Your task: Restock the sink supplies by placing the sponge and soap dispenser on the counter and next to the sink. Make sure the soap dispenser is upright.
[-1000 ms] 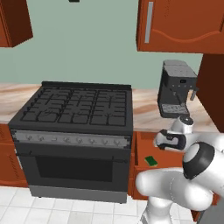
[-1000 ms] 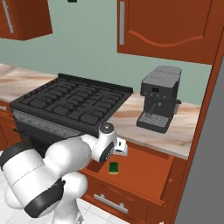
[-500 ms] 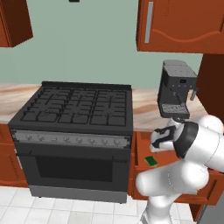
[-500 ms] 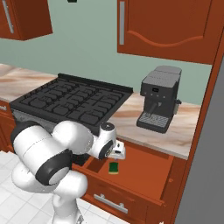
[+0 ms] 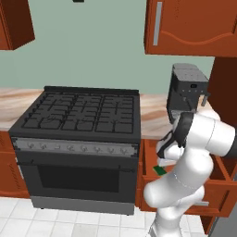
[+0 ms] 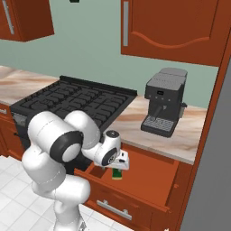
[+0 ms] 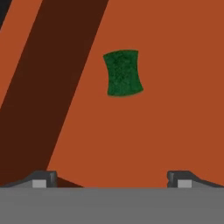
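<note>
The big black stove (image 5: 78, 115) sits in the beige counter (image 6: 180, 131), and a grey coffee machine (image 6: 163, 101) stands on the counter to the right of it. Under the coffee machine, a red-brown wooden drawer (image 6: 149, 180) is pulled out. The white robot arm bends down over this open drawer.

The gripper (image 7: 111, 177) hangs above the drawer floor and points down into it. Its two fingers (image 7: 43, 178) are spread wide apart, and nothing is between them. The sponge (image 7: 123, 72) lies flat on the drawer floor with its green side up. In the hand view it is ahead of the fingers and a bit to the right of the middle, not yet between them. From the right base view the sponge (image 6: 117, 173) peeks out just under the hand, close to the drawer's left wall.

The robot seems to be getting ready to pick up the sponge. Things could go wrong here. The sponge is thin and flat, so the fingers may close above it and grab only air. The hand is not quite lined up, so one finger may land on top of the sponge and push it away. The drawer wall is near, and the hand could bump it
</note>
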